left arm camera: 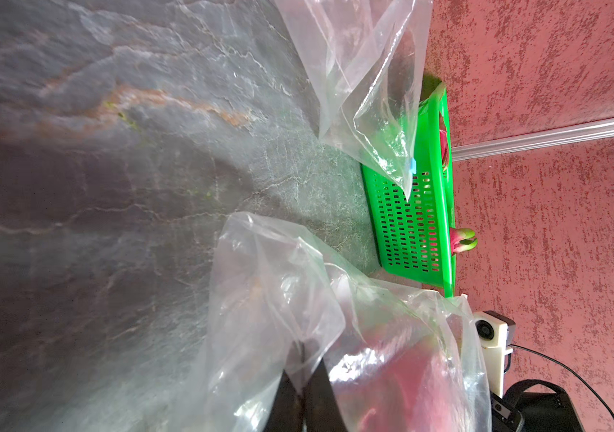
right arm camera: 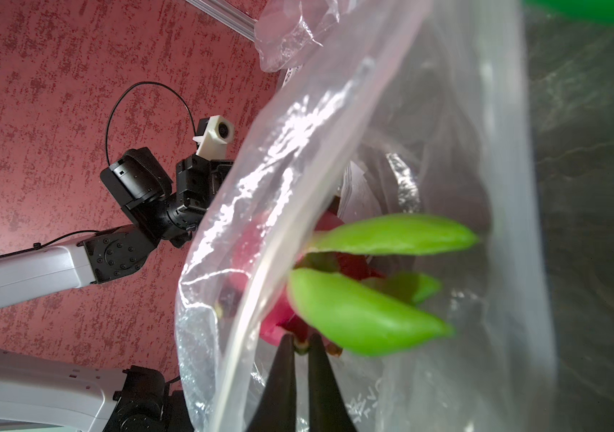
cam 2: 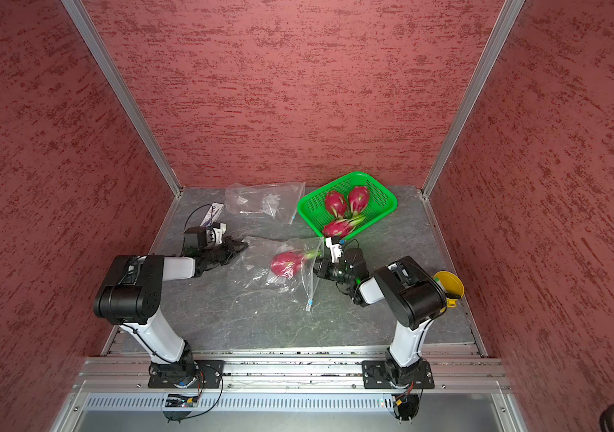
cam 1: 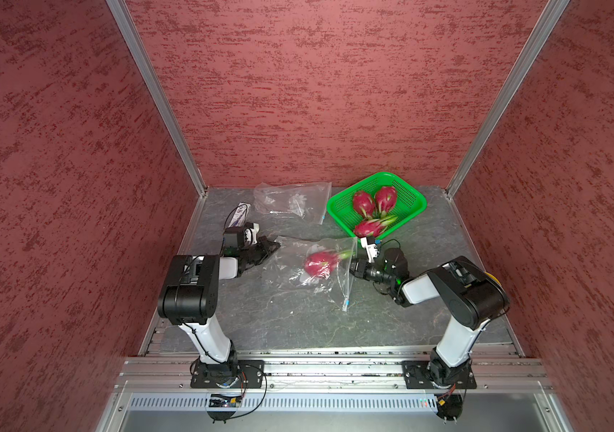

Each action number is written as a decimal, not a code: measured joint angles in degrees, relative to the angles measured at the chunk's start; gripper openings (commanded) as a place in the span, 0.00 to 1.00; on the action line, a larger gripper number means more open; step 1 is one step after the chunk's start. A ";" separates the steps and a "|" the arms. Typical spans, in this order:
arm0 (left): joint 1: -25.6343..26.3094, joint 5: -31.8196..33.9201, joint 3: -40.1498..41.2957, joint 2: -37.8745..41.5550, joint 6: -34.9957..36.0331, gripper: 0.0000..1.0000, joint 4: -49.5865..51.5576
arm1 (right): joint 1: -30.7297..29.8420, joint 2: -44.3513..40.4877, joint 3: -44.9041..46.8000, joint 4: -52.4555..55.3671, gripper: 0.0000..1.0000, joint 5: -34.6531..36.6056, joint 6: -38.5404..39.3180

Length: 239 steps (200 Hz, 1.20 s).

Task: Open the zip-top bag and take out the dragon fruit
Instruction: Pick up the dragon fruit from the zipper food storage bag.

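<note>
We see the magenta-pink, oval dragon fruit (cam 1: 321, 262) with green-tipped scales lying inside the clear plastic zip-top bag (cam 1: 298, 278), near the middle of the grey, stone-patterned worktop (cam 1: 279, 325). Its green tips point right, toward the bag's mouth, which gapes on that side. The fruit looks fairly sharp in both top views.

The right pincer (right arm camera: 301, 338) reaches into that mouth from the right. Its jaws stand narrow, with a small bit of the fruit's leafy end between the tips. We cannot tell whether they clamp it or merely flank it.

The left pincer (left arm camera: 303, 370) is at the bag's left edge. Its jaws are closed together with a fold of the clear plastic pinched between them.

The bag's zip edge runs along its right side toward us and ends in a small blue slider (cam 1: 346, 300).

Just beyond the bag, to the far right, stands a bright green mesh basket (cam 1: 410, 189). It holds three more fruits of the same kind: one (cam 1: 363, 202), another (cam 1: 386, 197) and a third (cam 1: 367, 227) nearest the bag.

Left of the basket, at the far edge, a second clear bag (cam 1: 290, 200) lies flat, with a small white packet (cam 1: 242, 213) to its left.

In a top view, a yellow cup-shaped object (cam 2: 449, 286) shows behind the right arm.
</note>
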<state>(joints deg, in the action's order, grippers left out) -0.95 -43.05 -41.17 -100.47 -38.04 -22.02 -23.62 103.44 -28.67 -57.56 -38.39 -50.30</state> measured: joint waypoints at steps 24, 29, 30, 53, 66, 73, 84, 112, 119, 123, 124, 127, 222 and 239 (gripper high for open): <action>0.00 -0.20 0.00 0.00 0.09 0.00 0.37 | 0.37 1.11 -0.02 -0.83 0.45 0.04 -1.68; 0.00 -0.22 0.00 0.00 0.17 0.00 0.42 | 0.44 1.29 -0.09 -1.09 0.47 0.07 -2.01; 0.00 -0.22 0.00 0.00 0.17 0.00 0.44 | 0.44 1.33 -0.11 -1.11 0.47 0.09 -2.16; 0.04 -0.39 -0.04 -0.02 0.28 0.00 0.59 | 0.52 3.30 -1.27 -3.30 0.51 0.55 -5.25; 0.09 -0.42 -0.09 -0.02 0.35 0.00 0.57 | 0.52 5.05 -2.56 -4.85 0.52 1.14 -7.34; 0.20 -0.42 -0.09 -0.02 0.37 0.00 0.59 | 0.52 6.21 -3.37 -6.47 0.52 1.49 -8.48; 0.33 -0.42 -0.09 -0.04 0.37 0.00 0.59 | 0.52 7.69 -4.44 -8.83 0.51 1.95 -10.34; 0.61 -0.42 -0.09 -0.04 0.37 0.00 0.61 | 0.52 11.02 -6.62 -14.14 0.50 3.96 -15.06; 0.66 -0.42 -0.09 -0.04 0.37 0.00 0.61 | 0.52 11.65 -7.02 -15.19 0.49 4.59 -15.87; 0.66 -0.42 -0.09 -0.04 0.37 0.00 0.61 | 0.52 11.93 -7.26 -15.65 0.49 4.81 -16.41; 0.66 -0.42 -0.09 -0.04 0.37 0.00 0.61 | 0.52 11.98 -7.28 -15.76 0.49 4.85 -16.52; 0.66 -0.42 -0.09 -0.04 0.37 0.00 0.61 | 0.50 12.20 -7.41 -16.17 0.49 5.16 -16.98; 0.74 -0.39 -0.09 -0.04 0.35 0.00 0.59 | -0.17 13.25 -12.26 -12.63 0.45 11.37 -18.82; 0.81 -0.39 -0.09 -0.04 0.35 0.00 0.57 | -0.48 13.25 -12.74 -11.56 0.46 12.48 -18.14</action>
<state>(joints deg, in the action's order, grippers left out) -0.14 -43.44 -41.25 -100.51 -37.69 -21.45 -24.10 116.68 -41.41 -69.12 -25.91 -68.45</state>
